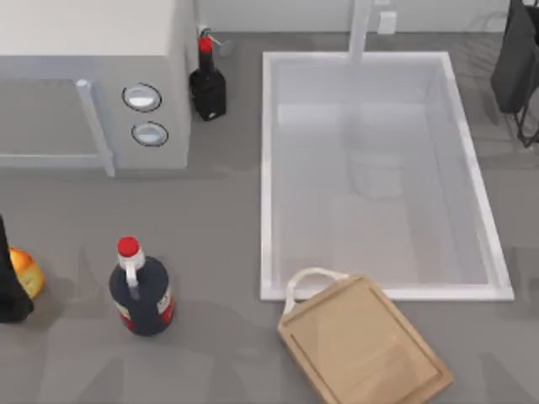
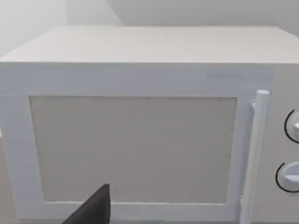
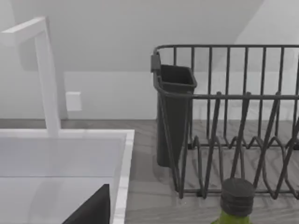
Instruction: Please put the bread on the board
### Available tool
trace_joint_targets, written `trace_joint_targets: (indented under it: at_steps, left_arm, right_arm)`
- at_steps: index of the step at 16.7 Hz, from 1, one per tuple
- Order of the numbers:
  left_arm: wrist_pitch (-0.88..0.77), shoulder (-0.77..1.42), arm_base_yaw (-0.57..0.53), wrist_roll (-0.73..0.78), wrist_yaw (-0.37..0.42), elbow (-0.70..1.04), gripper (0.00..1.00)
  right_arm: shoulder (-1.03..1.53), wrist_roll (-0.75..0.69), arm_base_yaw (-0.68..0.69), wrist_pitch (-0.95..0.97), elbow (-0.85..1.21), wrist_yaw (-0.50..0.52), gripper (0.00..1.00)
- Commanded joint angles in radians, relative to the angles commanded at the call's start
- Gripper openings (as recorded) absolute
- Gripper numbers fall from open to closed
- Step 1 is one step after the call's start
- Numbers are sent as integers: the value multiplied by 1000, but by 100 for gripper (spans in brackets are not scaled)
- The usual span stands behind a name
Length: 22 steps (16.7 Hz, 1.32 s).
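The board [image 1: 364, 347] is laid diagonally, its loop handle aimed at 10 o'clock; the bread [image 1: 28, 273] is glimpsed at the counter's [image 1: 210, 227] 9 o'clock edge, a microwave [image 2: 140, 121] seen by the left wrist; whether either tool is open cannot be told.

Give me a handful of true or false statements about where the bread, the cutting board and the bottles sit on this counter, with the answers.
1. The bread already lies on the board. False: it sits at the table's far left edge, far from the board.
2. The board lies in front of the sink, its loop handle toward the sink rim. True.
3. A red-capped dark bottle stands between the bread and the board. True.
4. The board has something on it. False: it is bare.
5. A smaller dark bottle stands beside the microwave. True.
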State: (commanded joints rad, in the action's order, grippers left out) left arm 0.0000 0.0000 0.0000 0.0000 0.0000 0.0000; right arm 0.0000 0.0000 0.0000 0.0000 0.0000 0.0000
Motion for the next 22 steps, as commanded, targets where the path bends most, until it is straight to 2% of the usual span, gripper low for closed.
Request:
trace_joint_targets:
  at_steps: [4, 8, 11, 18, 22]
  left_arm:
    - [-30, 33, 1, 17, 2, 32, 100]
    - [-178, 224, 4, 102, 10, 202, 100]
    - [-333, 477, 10, 197, 16, 380, 100]
    - [-719, 1244, 37, 420, 13, 819, 100]
    - [-898, 1547, 55, 521, 6, 1025, 100]
  right_arm:
    - [0, 0, 0, 0, 0, 0, 100]
    - [0, 0, 0, 0, 0, 0, 100]
    - [0, 0, 0, 0, 0, 0, 100]
    - [0, 0, 0, 0, 0, 0, 100]
    - [0, 0, 0, 0, 0, 0, 100]
